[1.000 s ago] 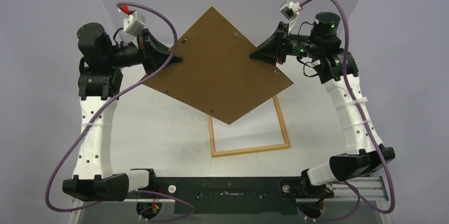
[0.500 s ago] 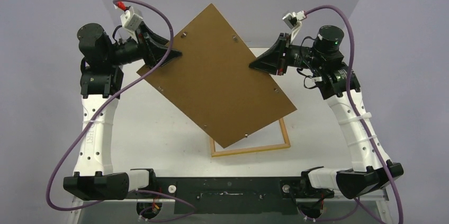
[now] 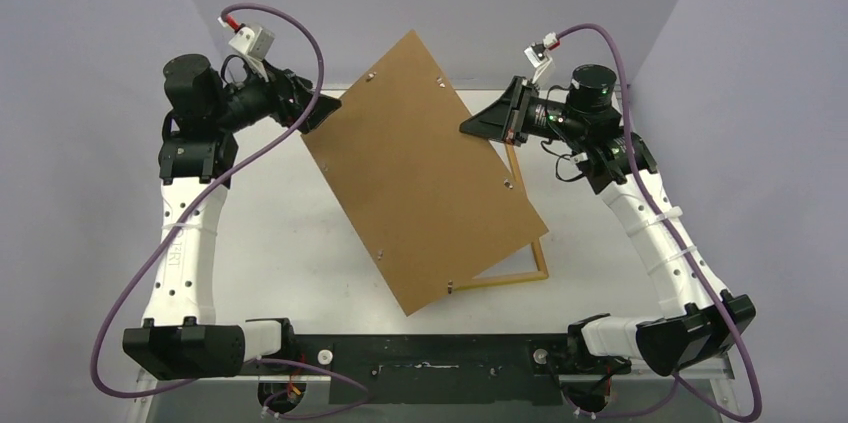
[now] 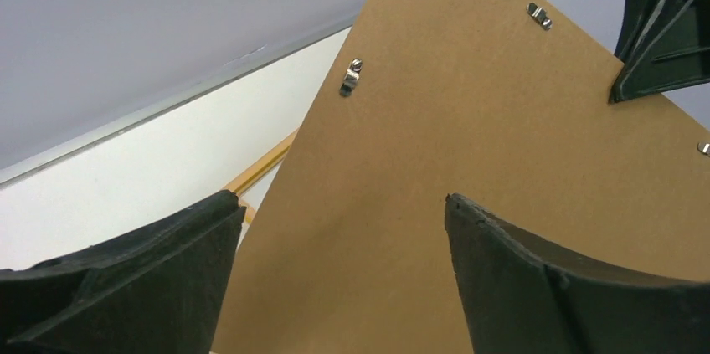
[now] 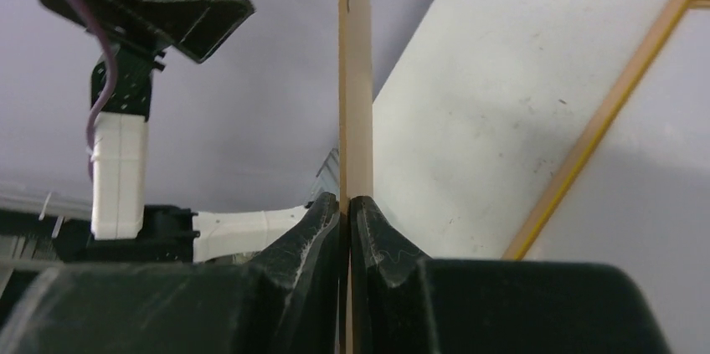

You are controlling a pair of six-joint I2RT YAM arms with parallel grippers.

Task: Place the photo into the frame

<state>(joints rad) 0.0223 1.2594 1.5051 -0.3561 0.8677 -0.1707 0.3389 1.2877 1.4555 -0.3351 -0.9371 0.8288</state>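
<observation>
Holding stiff board [image 3: 420, 173] tilted above frame [image 3: 500, 279], flat on counter [image 3: 280, 233]
Pinched at edge by right pincer [image 3: 465, 129]; left pincer [image 3: 322, 109] wide, empty. Photo unseen. Likely light, rigid frame: best gripped by one rail.

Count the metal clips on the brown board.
6 clips show on the backing board: one near the top-left edge, two along the right edge, two on the left edge, one by the bottom edge. Others may be hidden.
</observation>
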